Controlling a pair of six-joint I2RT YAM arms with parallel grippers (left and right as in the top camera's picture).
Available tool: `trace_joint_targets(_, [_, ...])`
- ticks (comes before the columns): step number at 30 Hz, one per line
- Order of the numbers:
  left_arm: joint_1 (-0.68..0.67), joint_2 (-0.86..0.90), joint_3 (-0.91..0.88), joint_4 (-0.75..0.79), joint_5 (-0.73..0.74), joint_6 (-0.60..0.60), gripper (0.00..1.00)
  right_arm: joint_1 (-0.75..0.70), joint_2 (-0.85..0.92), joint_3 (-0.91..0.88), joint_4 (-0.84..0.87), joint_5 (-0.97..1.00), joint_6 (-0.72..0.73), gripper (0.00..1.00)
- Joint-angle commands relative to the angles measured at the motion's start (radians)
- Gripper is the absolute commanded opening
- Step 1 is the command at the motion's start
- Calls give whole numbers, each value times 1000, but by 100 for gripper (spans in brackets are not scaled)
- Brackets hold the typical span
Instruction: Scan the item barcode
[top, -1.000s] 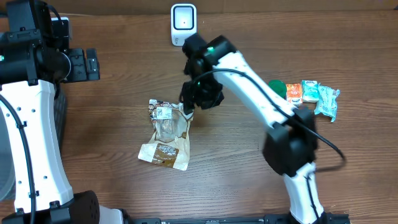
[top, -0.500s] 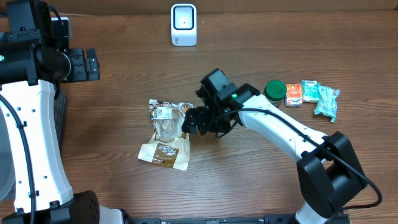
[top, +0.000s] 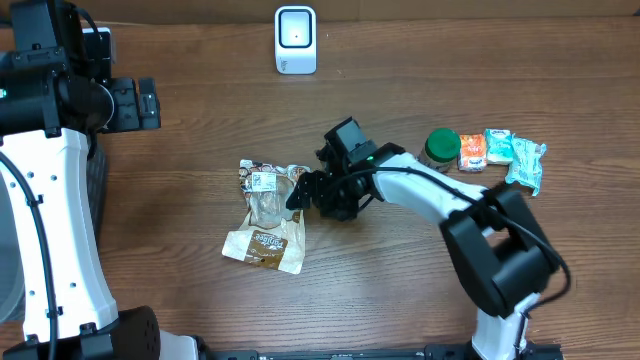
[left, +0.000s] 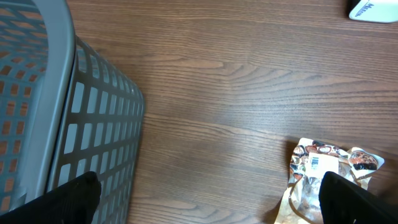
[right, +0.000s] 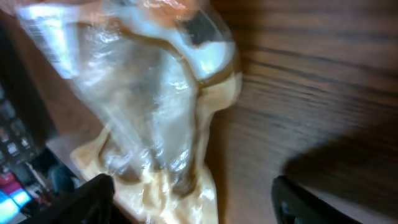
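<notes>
Right pincer spread at snack bag right edge; scanner well apart.

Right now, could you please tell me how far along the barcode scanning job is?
Done: nothing visible; the snack bag lies on the table, apart from the scanner. In hand: the right gripper sits at the bag's right edge, jaws open, not gripping it. Left: grasp the bag, lift it and show its white barcode label to the scanner.
</notes>
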Motion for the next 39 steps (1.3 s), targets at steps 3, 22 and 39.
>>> trace_joint_targets(3, [7,-6,7,3,-2,16,100,35,71,-8,68,-34,156,77])
trace_joint_targets(22, [7,-6,7,3,-2,16,100,160,229,-4,346,65,314,4])
trace_joint_targets(39, [7,-6,7,3,-2,16,100,-56,163,411,-420,44,-586,4])
